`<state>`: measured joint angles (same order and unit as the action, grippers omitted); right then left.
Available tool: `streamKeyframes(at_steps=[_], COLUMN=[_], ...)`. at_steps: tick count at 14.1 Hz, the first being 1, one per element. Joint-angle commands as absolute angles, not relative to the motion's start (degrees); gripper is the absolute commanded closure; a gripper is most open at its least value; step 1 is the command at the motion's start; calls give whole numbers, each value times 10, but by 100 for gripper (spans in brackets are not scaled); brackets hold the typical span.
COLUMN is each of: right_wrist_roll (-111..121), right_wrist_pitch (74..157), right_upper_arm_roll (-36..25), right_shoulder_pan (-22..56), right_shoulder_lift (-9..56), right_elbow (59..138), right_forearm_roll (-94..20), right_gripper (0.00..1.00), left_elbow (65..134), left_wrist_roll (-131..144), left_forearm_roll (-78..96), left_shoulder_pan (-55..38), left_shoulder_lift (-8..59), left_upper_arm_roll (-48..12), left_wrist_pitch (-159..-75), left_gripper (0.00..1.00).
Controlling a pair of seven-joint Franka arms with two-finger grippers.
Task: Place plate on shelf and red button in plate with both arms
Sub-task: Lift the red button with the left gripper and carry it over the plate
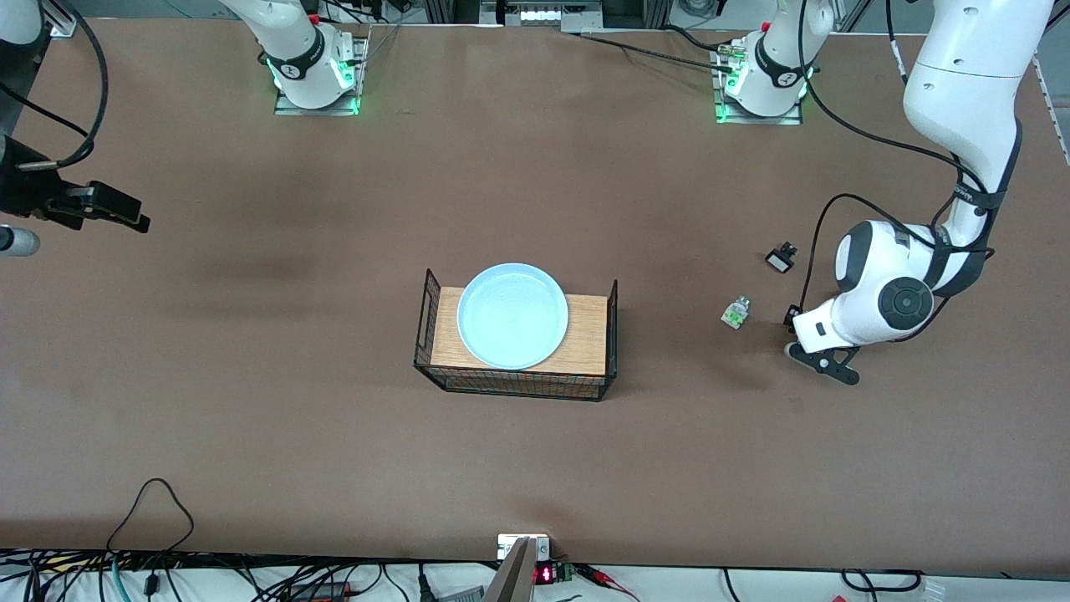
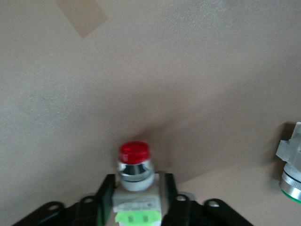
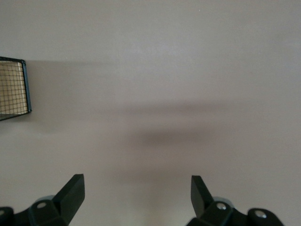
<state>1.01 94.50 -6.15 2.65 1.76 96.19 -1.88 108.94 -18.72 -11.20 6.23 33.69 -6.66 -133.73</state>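
- Two fingers [image 2: 106, 195] of left gripper [image 2: 136, 207] seen clamped on red button [image 2: 134, 153], tip pointing away from wrist, low at left arm's bench end.
- Plate [image 1: 512, 315] seen on rack board [image 1: 585, 334], well apart toward mid-bench.
- Right gripper [image 3: 137, 195] waits spread, nothing held.

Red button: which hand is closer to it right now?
Left. The left hand has the red button between its fingers at the left arm's end of the table. The right hand hangs open over bare table at the right arm's end, past the wire basket.

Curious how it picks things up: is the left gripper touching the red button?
Touching: left wrist view shows the left gripper clamping the red button.
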Motion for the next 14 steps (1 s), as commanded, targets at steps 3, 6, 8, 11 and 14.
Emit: streamKeyframes(at_steps=[3,6,8,11,14], right_wrist_roll=[36,16,-11,-6,-4], right_wrist_pitch=[933,932,930,927,928], right_upper_arm_roll=[-55,-54,-47,-48,-47], right_shoulder_pan=[21,21,26,26,29], right_shoulder_lift=[-18,-18,-18,-14,-14], right_elbow=[987,985,980,972,971], right_forearm_roll=[-3,-4,-2,-4,-2], right_gripper=[0,0,0,0,0], left_elbow=[1090,1076,1040,937,827], left_wrist_roll=[-195,-195,-196,-192,-146], left_forearm_roll=[-122,-122,-122,-119,-115], left_shoulder_pan=[68,68,66,62,34], left_shoulder_lift=[332,316,294,282,287], left_upper_arm_roll=[-68,-69,-70,-107,-129], left_wrist_pitch=[-1340,-1330,-1282,-1157,-1051], left_gripper=[76,79,79,79,79])
